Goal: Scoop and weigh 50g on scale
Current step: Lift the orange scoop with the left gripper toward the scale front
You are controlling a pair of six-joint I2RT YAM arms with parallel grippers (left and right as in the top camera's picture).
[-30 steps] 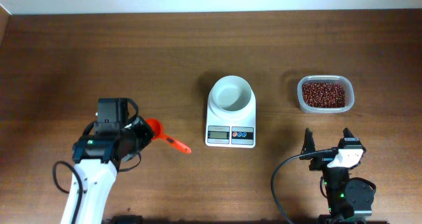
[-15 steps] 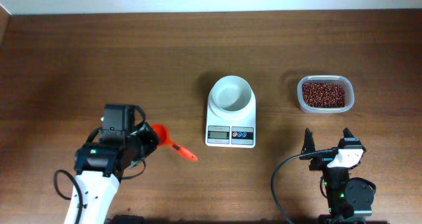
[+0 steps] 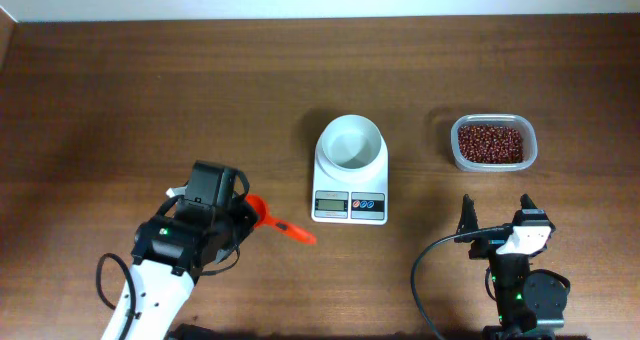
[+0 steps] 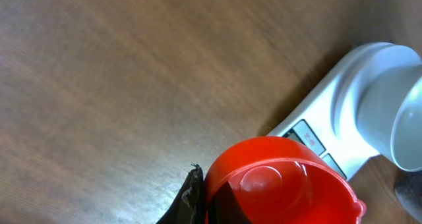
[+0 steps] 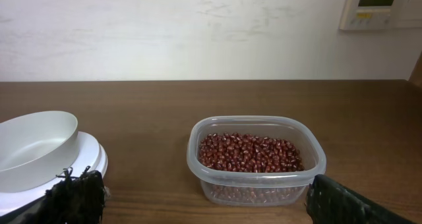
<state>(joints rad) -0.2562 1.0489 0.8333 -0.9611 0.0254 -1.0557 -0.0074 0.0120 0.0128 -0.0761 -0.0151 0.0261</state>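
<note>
left fingers pinching the red scoop just left of the scale (white bowl on top), right fingers spread wide off to its right.

The left tool has carried the red scoop nearer the scale.

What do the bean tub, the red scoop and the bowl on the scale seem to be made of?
Tub: clear, glossy plastic; the beans show through its wall.
Scoop: red plastic, smooth and shiny; light reflects on it.
Bowl: smooth white with a soft sheen, probably plastic, though the look leaves this open.
</note>
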